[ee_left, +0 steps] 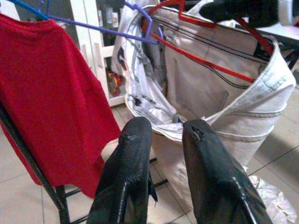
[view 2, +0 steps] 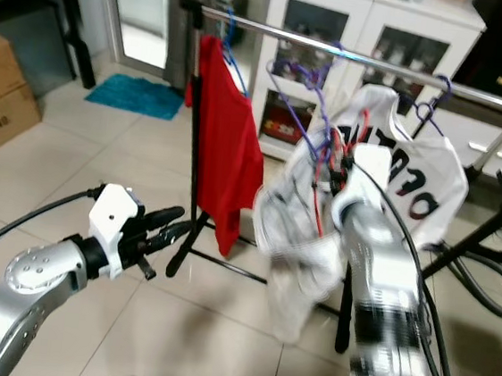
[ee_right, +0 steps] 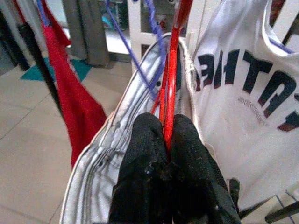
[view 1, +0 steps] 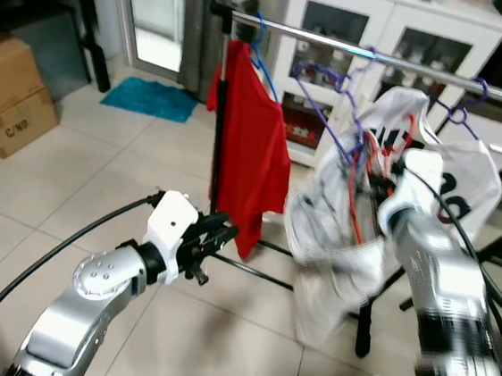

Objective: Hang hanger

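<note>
A red hanger [ee_right: 170, 79] carries a pale grey garment [view 1: 339, 251] below the silver rail [view 1: 373, 55] of a clothes rack. My right gripper [ee_right: 169, 140] is shut on the red hanger's wire, raised in front of the rack [view 1: 387, 171]. A red shirt [view 1: 253, 152] hangs on a blue hanger at the rail's left end. A white printed shirt [view 1: 454, 182] hangs on a purple hanger to the right. My left gripper [view 1: 219, 234] is open, held low beside the red shirt's hem with nothing between its fingers [ee_left: 131, 163].
The rack's black post [view 1: 220, 113] and floor bar stand just ahead. A white cabinet [view 1: 383, 40] is behind the rack. Cardboard boxes [view 1: 9, 95] sit at the left, with a teal mat [view 1: 150, 98] by a doorway. Tiled floor lies around.
</note>
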